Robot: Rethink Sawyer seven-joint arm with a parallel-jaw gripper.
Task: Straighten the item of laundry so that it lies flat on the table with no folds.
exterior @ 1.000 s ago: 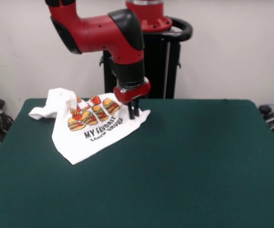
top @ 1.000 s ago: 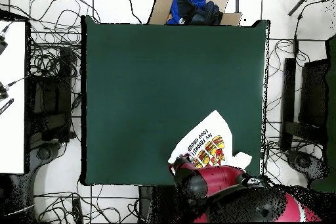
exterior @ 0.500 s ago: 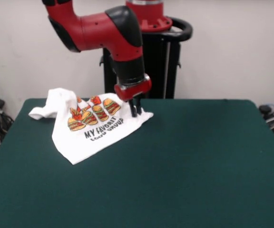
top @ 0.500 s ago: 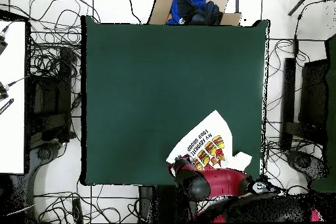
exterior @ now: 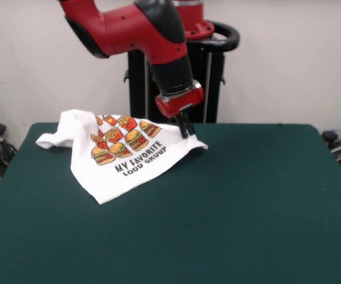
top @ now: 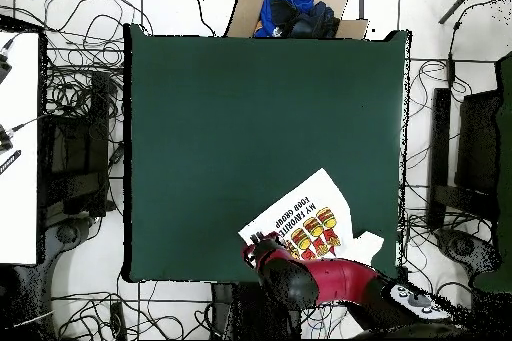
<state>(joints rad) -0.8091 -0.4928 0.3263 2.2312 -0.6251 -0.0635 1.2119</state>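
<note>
The item of laundry [exterior: 129,157] is a white T-shirt with burgers, fries and the words "MY FAVORITE FOOD GROUP", lying at the far left of the green table [exterior: 247,207]. Its left sleeve end is bunched and raised, and its body runs to a point toward the front. My gripper [exterior: 186,131] stands at the shirt's right corner, shut on the fabric there, which is pulled out to the right. From overhead the shirt [top: 305,222] lies near the table's [top: 230,117] bottom right edge, and the red arm [top: 300,279] covers its lower part but not the gripper's fingers.
A cardboard box holding blue cloth [top: 295,7] sits beyond the table's top edge in the overhead view. Cables cover the floor on both sides. The black pedestal [exterior: 209,77] rises just behind the shirt.
My gripper has moved right and slightly up in the front view, dragging the shirt's corner with it. The print has shifted right and spread wider.
</note>
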